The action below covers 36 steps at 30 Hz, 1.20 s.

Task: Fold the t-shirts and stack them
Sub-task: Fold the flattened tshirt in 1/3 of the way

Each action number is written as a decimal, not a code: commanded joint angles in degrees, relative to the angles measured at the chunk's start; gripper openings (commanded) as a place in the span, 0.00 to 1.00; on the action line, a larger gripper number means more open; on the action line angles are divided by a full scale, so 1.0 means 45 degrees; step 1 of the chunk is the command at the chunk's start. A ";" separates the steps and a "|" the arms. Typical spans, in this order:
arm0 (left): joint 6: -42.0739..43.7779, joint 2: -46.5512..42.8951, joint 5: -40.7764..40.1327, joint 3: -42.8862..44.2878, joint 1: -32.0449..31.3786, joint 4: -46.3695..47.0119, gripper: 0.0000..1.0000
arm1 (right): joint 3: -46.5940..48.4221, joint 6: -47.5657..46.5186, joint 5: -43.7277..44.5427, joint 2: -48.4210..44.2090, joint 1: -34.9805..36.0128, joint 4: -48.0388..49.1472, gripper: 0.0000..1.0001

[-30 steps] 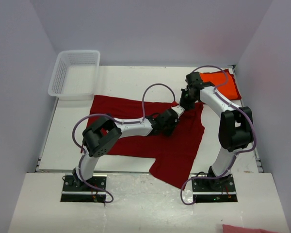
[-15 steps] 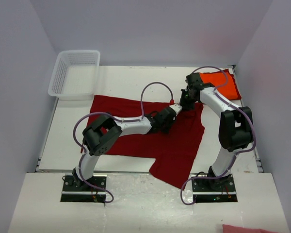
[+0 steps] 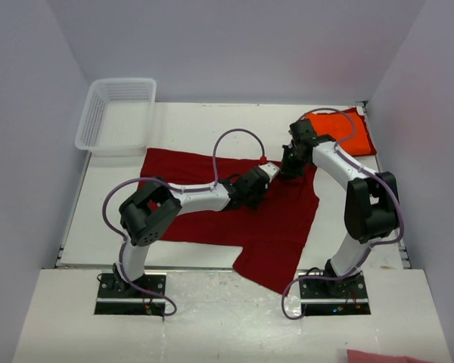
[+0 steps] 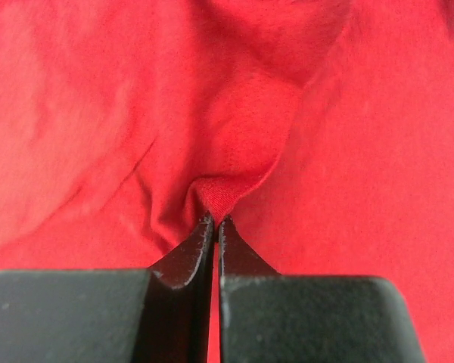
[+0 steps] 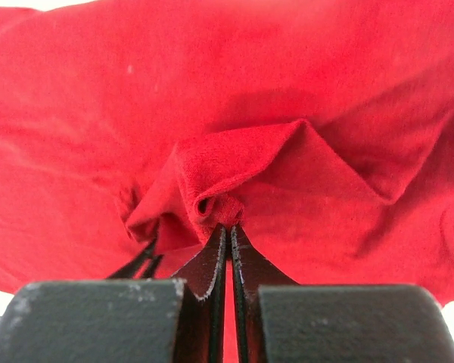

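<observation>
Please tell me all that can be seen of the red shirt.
The red shirt is soft, plain crimson cloth, lying spread and wrinkled on the table, one part reaching over the near edge. Near its far right edge the left pincer and the right pincer are each shut on a small raised fold.

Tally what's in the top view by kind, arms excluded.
T-shirts: 2, crimson t-shirt and orange t-shirt
White mesh basket: 1
Pink cloth, near edge, mostly cut off: 1
Total: 4
</observation>
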 commanded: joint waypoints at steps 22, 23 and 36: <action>0.0388 -0.4246 0.1616 -0.3103 -0.0458 -0.1373 0.00 | -0.3655 0.0453 0.1282 -0.4448 0.1381 -0.0570 0.00; 0.0407 -0.4227 0.1596 -0.3123 -0.0458 -0.1393 0.00 | -0.3849 0.0531 0.1282 -0.4507 0.1459 -0.0551 0.00; 0.0876 -0.3504 0.1148 -0.2869 -0.0458 -0.1393 0.00 | -0.5978 0.1898 0.1457 -0.5970 0.2768 -0.0218 0.00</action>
